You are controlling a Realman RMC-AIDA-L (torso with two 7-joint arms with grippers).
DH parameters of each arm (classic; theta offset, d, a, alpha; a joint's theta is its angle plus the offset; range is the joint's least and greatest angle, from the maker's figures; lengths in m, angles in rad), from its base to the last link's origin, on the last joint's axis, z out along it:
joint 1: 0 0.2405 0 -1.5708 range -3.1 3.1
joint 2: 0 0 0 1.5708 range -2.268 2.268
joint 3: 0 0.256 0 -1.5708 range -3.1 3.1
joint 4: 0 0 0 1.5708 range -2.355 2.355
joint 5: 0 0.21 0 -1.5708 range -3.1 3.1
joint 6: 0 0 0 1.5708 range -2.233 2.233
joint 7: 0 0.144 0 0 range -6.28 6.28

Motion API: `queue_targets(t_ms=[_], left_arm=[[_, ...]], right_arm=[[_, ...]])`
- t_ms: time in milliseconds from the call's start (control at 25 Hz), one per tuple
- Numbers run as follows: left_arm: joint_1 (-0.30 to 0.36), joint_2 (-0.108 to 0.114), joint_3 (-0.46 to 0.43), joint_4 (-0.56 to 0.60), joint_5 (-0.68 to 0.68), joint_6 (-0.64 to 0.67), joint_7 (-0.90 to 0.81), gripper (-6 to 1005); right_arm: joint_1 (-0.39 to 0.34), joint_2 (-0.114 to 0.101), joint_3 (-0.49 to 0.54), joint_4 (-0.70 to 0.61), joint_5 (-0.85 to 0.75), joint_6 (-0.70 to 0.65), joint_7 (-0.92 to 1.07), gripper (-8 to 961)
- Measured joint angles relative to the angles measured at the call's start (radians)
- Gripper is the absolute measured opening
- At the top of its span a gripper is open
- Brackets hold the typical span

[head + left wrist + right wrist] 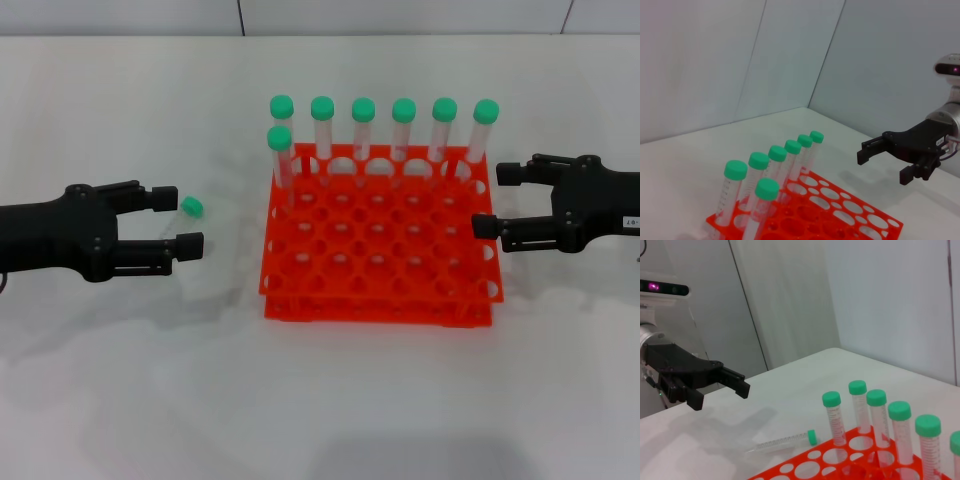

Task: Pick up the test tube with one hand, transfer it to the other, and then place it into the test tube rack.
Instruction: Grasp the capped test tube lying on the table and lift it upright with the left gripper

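A test tube lies on the white table left of the rack. Its green cap (192, 207) shows between my left gripper's fingertips, and its clear body (782, 442) points away from the rack. My left gripper (180, 220) is open and hovers over the tube, as the right wrist view (720, 385) also shows. The orange-red test tube rack (380, 305) stands mid-table. My right gripper (494, 200) is open at the rack's right edge, holding nothing, and appears in the left wrist view (883, 166).
Several green-capped tubes (363, 130) stand upright along the rack's back row, with one more in the second row at the left (280, 150). The rack's other holes (380, 240) are unfilled. Grey wall panels close off the far side of the table.
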Motion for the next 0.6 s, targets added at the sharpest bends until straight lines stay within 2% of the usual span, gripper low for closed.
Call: queue_targets(t_ms=[440,600], left_arm=[[0.008,0.002,-0.011,0.008,-0.001,-0.008,-0.011,867],[0.008,0.028,-0.012,0.016,0.014,-0.013,-0.049,868]], right_arm=[[-0.001,0.004,0.003,-0.005,-0.001,0.002,-0.002,871],[0.001,0.007,0.004,-0.006,-0.001,0.002,-0.002,871]])
